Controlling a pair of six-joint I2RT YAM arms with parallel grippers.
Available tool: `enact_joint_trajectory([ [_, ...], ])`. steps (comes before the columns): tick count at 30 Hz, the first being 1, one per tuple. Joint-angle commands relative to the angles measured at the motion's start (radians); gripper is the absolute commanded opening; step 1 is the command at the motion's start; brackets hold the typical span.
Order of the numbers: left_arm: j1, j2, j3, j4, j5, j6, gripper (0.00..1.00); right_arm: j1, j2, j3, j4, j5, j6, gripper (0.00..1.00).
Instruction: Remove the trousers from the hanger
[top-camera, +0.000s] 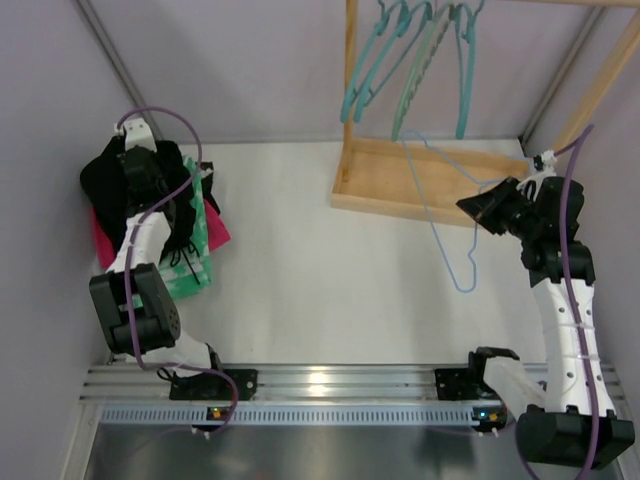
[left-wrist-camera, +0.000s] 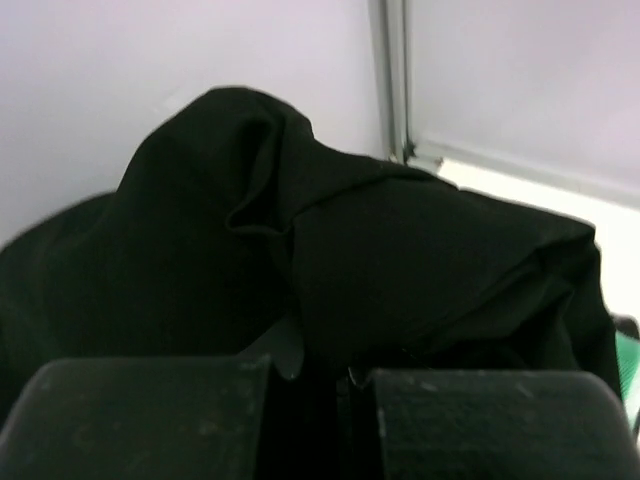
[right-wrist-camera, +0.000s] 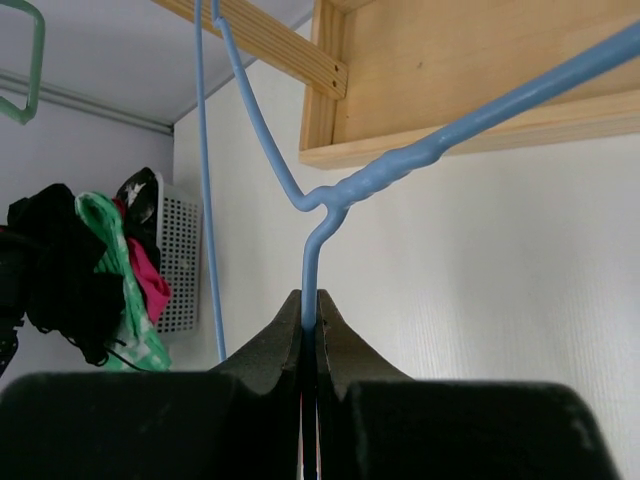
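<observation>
The black trousers (top-camera: 97, 178) lie bunched at the far left on a pile of cloths and fill the left wrist view (left-wrist-camera: 380, 260). My left gripper (top-camera: 140, 160) sits on them, and its jaws (left-wrist-camera: 318, 365) are nearly closed with black cloth between them. The light-blue wire hanger (top-camera: 433, 218) is bare and hangs tilted beside the wooden rack. My right gripper (top-camera: 467, 208) is shut on its wire stem (right-wrist-camera: 310, 270) just below the twisted neck.
A wooden rack with a base tray (top-camera: 400, 180) stands at the back and carries several teal plastic hangers (top-camera: 400, 50). A pink cloth (top-camera: 215, 230) and a green-and-white cloth (top-camera: 195, 262) lie under the left arm. A white perforated basket (right-wrist-camera: 180, 260) stands by the pile. Walls close both sides.
</observation>
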Motion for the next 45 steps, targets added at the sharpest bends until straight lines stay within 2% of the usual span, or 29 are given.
enact_joint_trajectory([
  [1, 0.011, 0.05, -0.028, 0.023, 0.074, -0.033, 0.0, 0.014, -0.008, 0.077, -0.028, 0.012, -0.045, 0.0],
  [2, 0.013, 0.05, -0.027, 0.011, 0.085, -0.034, 0.0, 0.014, -0.013, 0.091, -0.033, 0.02, -0.049, 0.0],
  [5, 0.021, 0.027, -0.024, -0.04, 0.132, -0.036, 0.09, 0.014, -0.022, 0.112, -0.048, 0.037, -0.066, 0.0],
  [8, 0.021, -0.013, 0.008, -0.126, 0.198, -0.036, 0.29, 0.012, -0.027, 0.122, -0.057, 0.046, -0.066, 0.0],
  [9, 0.021, -0.025, 0.019, -0.182, 0.213, -0.036, 0.39, 0.012, -0.031, 0.123, -0.057, 0.048, -0.065, 0.0],
  [12, 0.021, -0.073, 0.051, -0.244, 0.246, -0.051, 0.49, 0.012, -0.038, 0.123, -0.059, 0.052, -0.066, 0.0],
  [15, 0.021, -0.113, 0.084, -0.337, 0.259, -0.056, 0.64, 0.011, -0.044, 0.128, -0.065, 0.055, -0.065, 0.0],
  [16, 0.021, -0.125, 0.09, -0.368, 0.27, -0.051, 0.7, 0.012, -0.047, 0.129, -0.065, 0.057, -0.066, 0.0],
  [17, 0.021, -0.137, 0.1, -0.377, 0.275, -0.045, 0.86, 0.011, -0.048, 0.135, -0.064, 0.06, -0.068, 0.0],
  [19, 0.021, -0.177, 0.116, -0.393, 0.313, -0.04, 0.98, 0.009, -0.051, 0.146, -0.071, 0.063, -0.076, 0.0],
  [29, 0.016, -0.288, 0.263, -0.535, 0.41, -0.042, 0.98, 0.002, -0.076, 0.168, -0.12, 0.114, -0.091, 0.0],
  [32, -0.019, -0.306, 0.303, -0.592, 0.419, -0.014, 0.98, 0.0, -0.082, 0.19, -0.155, 0.133, -0.1, 0.0],
  [34, -0.1, -0.314, 0.314, -0.628, 0.39, 0.05, 0.98, 0.0, -0.084, 0.219, -0.174, 0.153, -0.109, 0.0],
  [35, -0.138, -0.326, 0.311, -0.634, 0.322, 0.082, 0.98, 0.0, -0.084, 0.233, -0.197, 0.179, -0.118, 0.0],
  [38, -0.393, -0.348, 0.286, -0.641, 0.199, 0.168, 0.98, -0.001, -0.068, 0.289, -0.235, 0.231, -0.134, 0.0],
  [39, -0.431, -0.349, 0.282, -0.644, 0.191, 0.173, 0.98, -0.001, -0.061, 0.308, -0.252, 0.255, -0.138, 0.0],
  [41, -0.476, -0.343, 0.292, -0.672, 0.23, 0.138, 0.98, -0.001, -0.036, 0.379, -0.312, 0.331, -0.17, 0.0],
  [45, -0.489, -0.326, 0.305, -0.709, 0.275, 0.096, 0.98, -0.001, -0.002, 0.43, -0.344, 0.429, -0.25, 0.0],
])
